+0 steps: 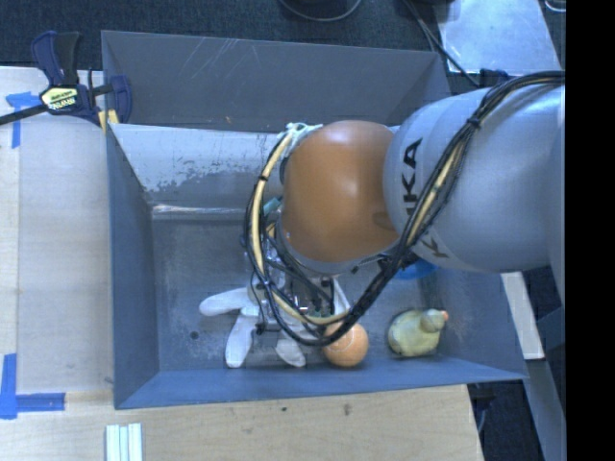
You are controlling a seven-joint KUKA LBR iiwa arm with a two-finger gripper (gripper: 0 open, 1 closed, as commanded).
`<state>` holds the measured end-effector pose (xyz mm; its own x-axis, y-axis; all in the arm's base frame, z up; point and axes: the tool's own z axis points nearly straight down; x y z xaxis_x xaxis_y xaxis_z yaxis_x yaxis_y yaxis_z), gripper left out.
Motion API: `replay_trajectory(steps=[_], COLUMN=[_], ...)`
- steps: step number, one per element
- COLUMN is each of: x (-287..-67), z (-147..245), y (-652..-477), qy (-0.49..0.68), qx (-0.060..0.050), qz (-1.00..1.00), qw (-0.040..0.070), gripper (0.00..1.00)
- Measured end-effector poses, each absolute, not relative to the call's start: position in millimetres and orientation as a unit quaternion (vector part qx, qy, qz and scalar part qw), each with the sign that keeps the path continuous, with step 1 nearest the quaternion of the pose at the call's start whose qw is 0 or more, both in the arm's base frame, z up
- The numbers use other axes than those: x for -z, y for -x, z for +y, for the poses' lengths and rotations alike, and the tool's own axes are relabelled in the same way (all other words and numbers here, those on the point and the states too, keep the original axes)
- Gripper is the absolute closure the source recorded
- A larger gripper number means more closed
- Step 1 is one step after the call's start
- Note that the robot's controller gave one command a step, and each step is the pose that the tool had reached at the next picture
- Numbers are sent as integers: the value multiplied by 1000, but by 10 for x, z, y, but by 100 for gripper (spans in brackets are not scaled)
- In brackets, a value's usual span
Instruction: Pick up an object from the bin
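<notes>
- The gripper [300,307] is mostly covered by the orange wrist cover [336,190] and looped cables [259,257].
- A blue thing [419,270] peeks from under the arm [480,181]; its kind cannot be told.
- Whether the white plastic pieces [229,305] at the gripper are one thing or several is unclear.
- Cables cross the top of the orange ball [348,348].

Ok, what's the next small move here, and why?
Probably a short straight lift, I'd judge: the gripper appears low, with the white plastic pieces beside the orange ball, and the arm hides whether anything is caught.
</notes>
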<state>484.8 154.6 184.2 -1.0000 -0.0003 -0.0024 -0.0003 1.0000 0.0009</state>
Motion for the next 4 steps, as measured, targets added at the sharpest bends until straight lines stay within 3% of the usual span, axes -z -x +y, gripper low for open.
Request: replay_trajectory(steps=[1,2,3,4], x=[-1806,-1193,-1289,-1513], z=[1551,1520,1464,1387], y=[-4863,-4999,-4938,-5088], qy=[-7,-15,-5,-14], qx=[0,-1,2,-3], qz=[1000,1000,1000,1000], qw=[1,4,-6,10], gripper=[0,0,0,0])
